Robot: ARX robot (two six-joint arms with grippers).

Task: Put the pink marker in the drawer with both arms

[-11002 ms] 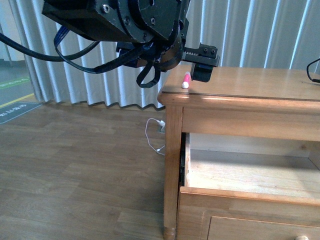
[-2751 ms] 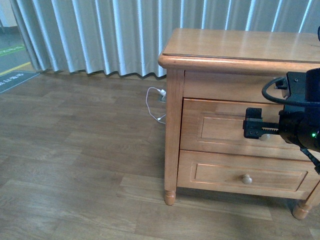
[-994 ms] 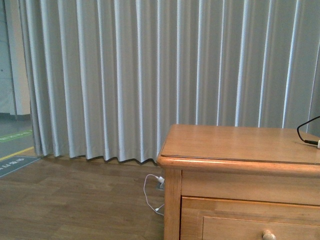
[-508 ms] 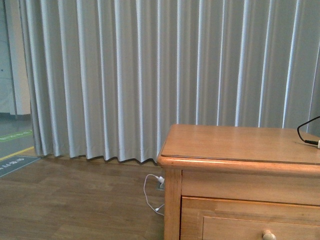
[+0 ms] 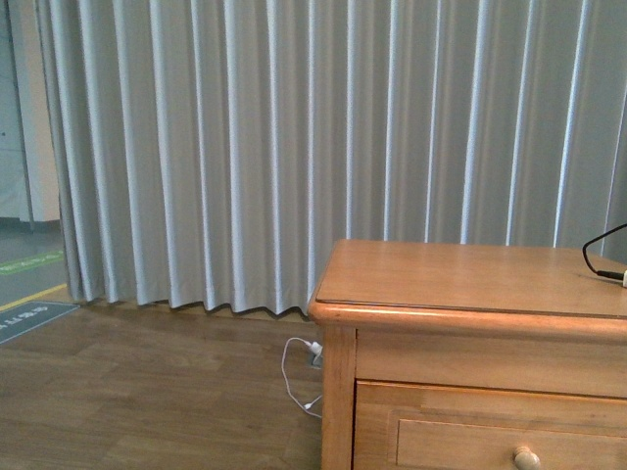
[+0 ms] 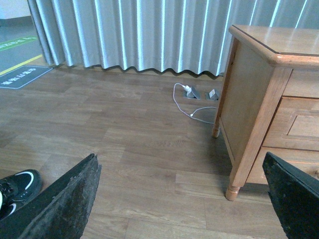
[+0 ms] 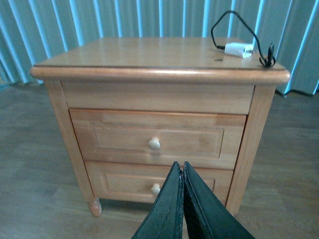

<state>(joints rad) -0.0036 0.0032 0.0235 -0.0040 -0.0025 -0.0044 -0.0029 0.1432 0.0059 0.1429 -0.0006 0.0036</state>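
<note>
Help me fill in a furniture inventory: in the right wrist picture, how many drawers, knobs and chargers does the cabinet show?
Drawers: 2 (upper drawer, lower drawer)
Knobs: 2 (upper knob, lower knob)
Chargers: 1 (white charger on top)
Total: 5

The cabinet (image 7: 159, 69) is set before the curtain (image 5: 294, 147). The drawer (image 7: 157, 138) is fitted above a lower drawer (image 7: 149, 184). A charger (image 7: 238, 49) is laid on top, at two o'clock.

Grey pleated curtains (image 5: 245, 147) hang behind a wood-plank floor (image 5: 147, 401).
</note>
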